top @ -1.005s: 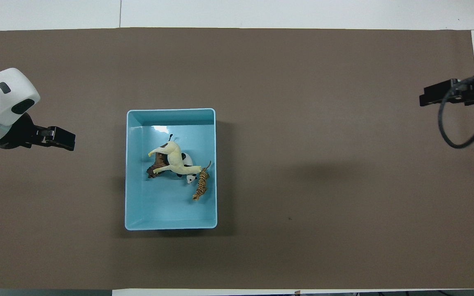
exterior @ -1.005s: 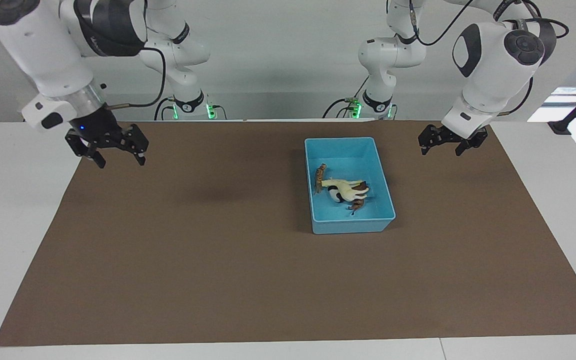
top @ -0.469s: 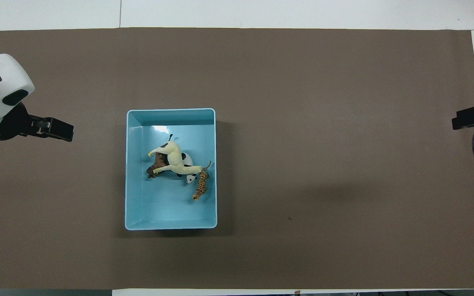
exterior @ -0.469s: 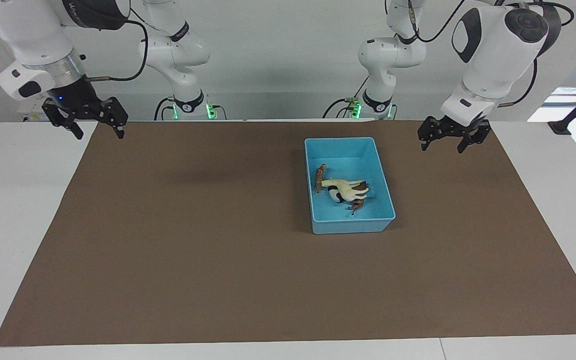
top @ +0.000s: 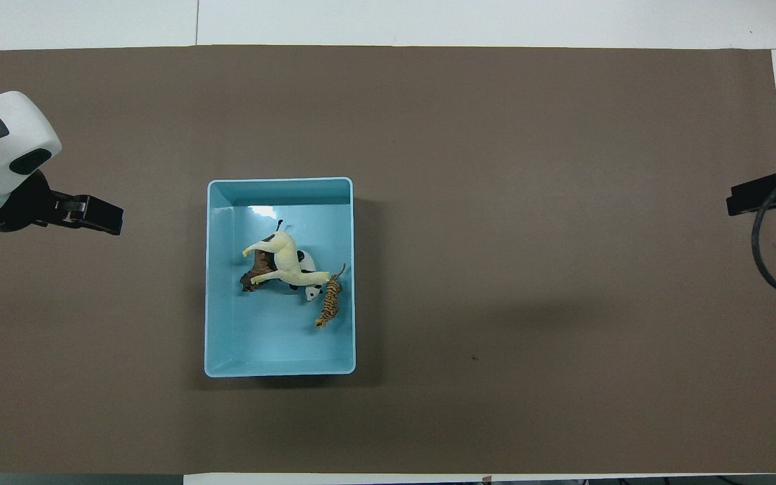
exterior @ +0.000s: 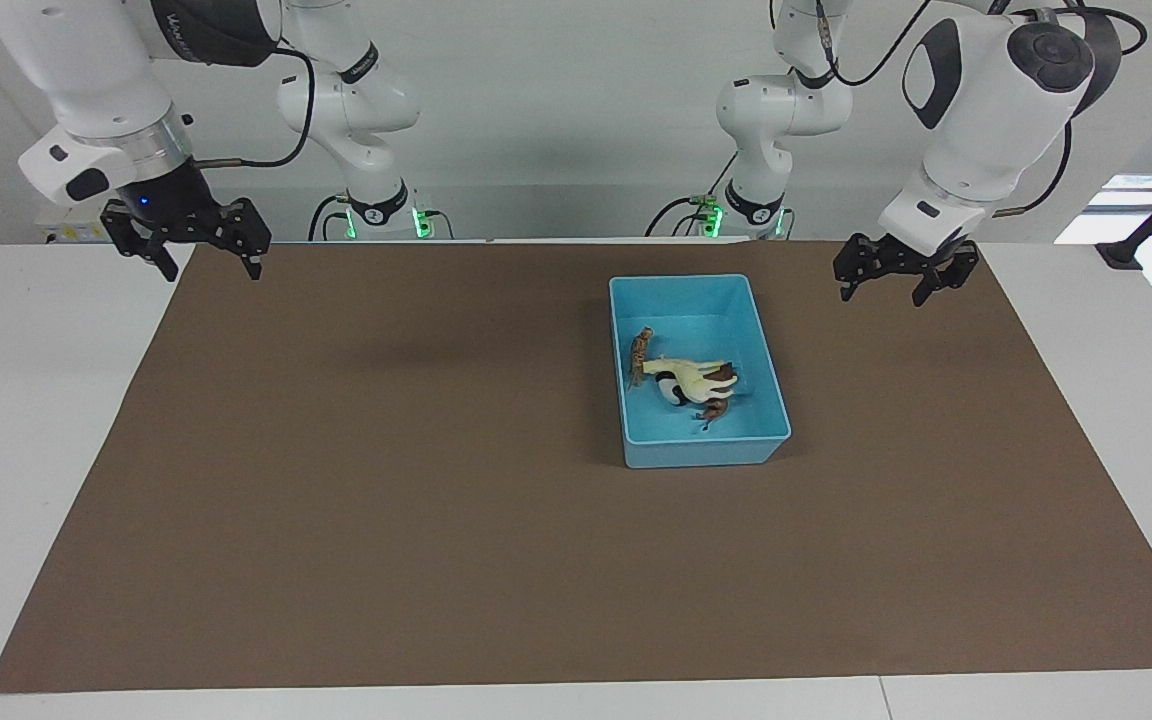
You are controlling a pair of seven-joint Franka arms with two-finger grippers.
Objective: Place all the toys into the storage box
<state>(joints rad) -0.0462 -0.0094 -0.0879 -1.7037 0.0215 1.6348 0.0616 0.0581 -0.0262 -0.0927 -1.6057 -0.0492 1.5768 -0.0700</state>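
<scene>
All 4 toys (top: pixel 290 273) lie in the blue storage box (top: pixel 279 367) on the desk (exterior: pixel 336 500). The left gripper (exterior: pixel 898 281) and the right gripper (exterior: pixel 199 253) hang wide open over the mat's sides, holding nothing. The job looks done; no toy is left to pick up.

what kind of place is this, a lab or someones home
Most likely a robotics lab: two arms are mounted at a white table covered with a brown mat, the left gripper and right gripper hang open, and toys sit in a storage box.
</scene>
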